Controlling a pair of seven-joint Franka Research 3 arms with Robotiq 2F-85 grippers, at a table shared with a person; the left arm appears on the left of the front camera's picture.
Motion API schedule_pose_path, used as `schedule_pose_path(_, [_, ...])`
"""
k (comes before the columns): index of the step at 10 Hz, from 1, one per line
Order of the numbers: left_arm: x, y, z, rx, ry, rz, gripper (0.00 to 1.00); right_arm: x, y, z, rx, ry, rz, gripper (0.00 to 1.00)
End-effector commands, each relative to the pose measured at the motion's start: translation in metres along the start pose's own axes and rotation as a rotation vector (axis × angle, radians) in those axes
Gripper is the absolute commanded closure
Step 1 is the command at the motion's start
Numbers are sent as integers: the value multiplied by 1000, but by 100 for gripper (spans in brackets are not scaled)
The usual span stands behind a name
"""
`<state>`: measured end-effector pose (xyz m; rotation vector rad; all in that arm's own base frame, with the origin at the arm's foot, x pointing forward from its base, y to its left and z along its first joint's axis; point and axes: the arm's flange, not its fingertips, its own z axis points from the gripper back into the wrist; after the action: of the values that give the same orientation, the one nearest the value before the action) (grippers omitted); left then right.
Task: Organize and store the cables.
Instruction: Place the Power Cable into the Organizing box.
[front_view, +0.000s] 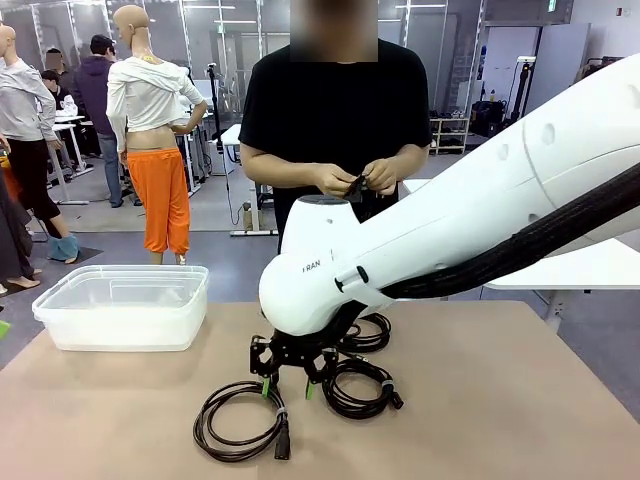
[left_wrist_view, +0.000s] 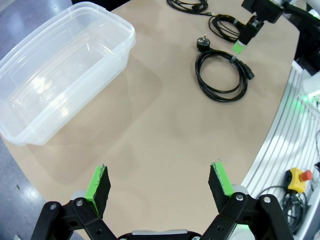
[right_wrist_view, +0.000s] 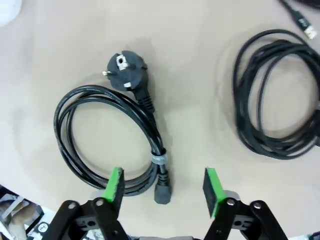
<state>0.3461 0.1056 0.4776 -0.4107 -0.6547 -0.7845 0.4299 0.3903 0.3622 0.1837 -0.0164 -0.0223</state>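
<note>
Near cable: thin black coiled cord, round plug, small tie (right_wrist_view: 154, 137); flat on the tan surface (front_view: 500, 400), near edge, left of centre.
Second cable: black tied coil (right_wrist_view: 245, 105); just beside the near cable, on its right in the front view.
Third cable: smaller black coil (front_view: 383, 338); behind the second, partly under the right arm.
Right claw (front_view: 287, 386): pads apart, low over the near cable, its socket end between them, nothing clamped.
Left claw (left_wrist_view: 160, 180): pads wide apart above bare surface.
Bin: clear rectangular plastic tub (front_view: 120, 330); far left, well apart from the cables.
Person: hands (front_view: 355, 180) together on a small black item.
</note>
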Motion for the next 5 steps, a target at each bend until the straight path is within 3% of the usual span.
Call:
schedule_pose_path(1, [-1, 1, 1, -9, -14, -3, 0, -7, -38, 30, 4, -39, 25, 5])
schedule_pose_path(2, [-1, 1, 1, -9, -14, -3, 0, -9, -64, 52, -39, -62, 51, 26])
schedule_pose_path(5, [-1, 1, 1, -9, -14, -3, 0, -18, -152, 111, -22, -126, 108, 26])
